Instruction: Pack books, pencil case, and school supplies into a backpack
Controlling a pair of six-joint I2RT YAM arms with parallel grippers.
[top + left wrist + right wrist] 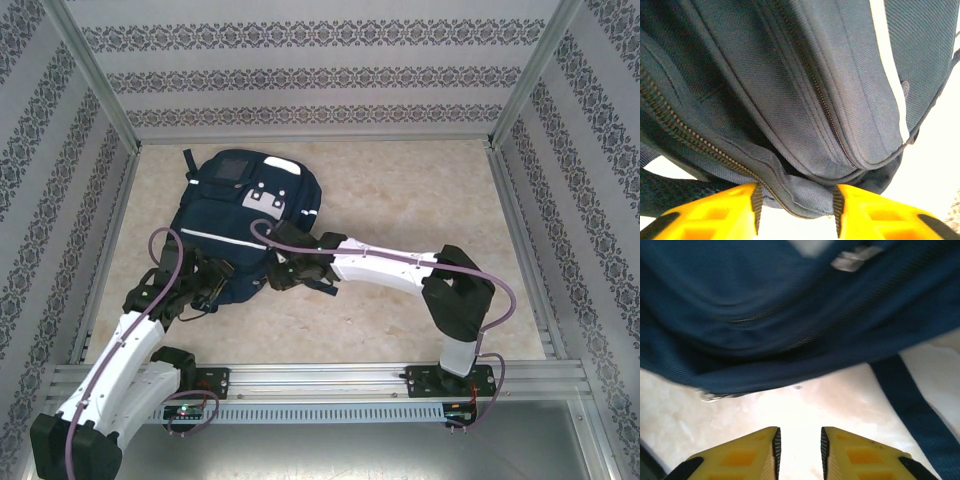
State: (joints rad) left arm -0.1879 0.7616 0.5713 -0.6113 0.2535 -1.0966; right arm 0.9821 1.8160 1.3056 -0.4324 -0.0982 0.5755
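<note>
While its yellow fingers (715, 215) stand apart, the left pincer (796, 194) has a bunched fold of the backpack (790, 100) lying in the gap, the cloth reaching both pads; it looks open rather than clamped. Just past that fold, toward 10 o'clock in the left wrist view, a zipper (690, 140) runs along the bag's edge, and a white stripe (887, 75) crosses the fabric toward 1 o'clock.

The right pincer (800, 434) is slightly open, its jaws a narrow slot apart with the pale surface (805, 405) showing through. It hovers just short of the bag's lower edge, which hangs across the 12 o'clock half of the right wrist view. A dark blue strap (910, 400) trails off toward 4 o'clock.

From above, the backpack lies flat at about 11 o'clock on the surface, with the left pincer at its 7 o'clock edge and the right pincer at its 5 o'clock corner.
</note>
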